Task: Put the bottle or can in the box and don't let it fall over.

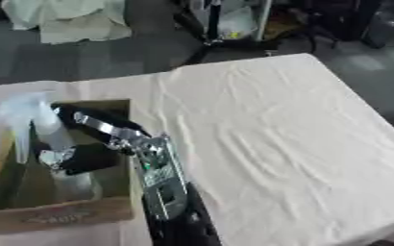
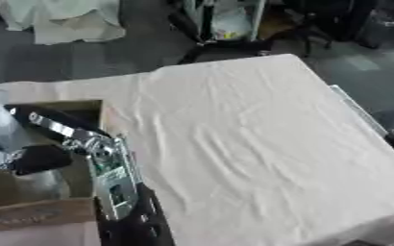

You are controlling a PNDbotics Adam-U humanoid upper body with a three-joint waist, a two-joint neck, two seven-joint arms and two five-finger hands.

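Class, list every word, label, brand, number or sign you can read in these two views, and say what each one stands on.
No text can be read.
Cardboard box: dark marking on its front wall, too blurred to read.
Clear bottle in the box: no label visible.

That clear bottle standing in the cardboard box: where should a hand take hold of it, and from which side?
Probably round the clear bottle's middle, coming from above on the view's right. It stands upright inside the cardboard box, whose walls block a low sideways reach. The right hand is there, though its fingers are too blurred to judge.
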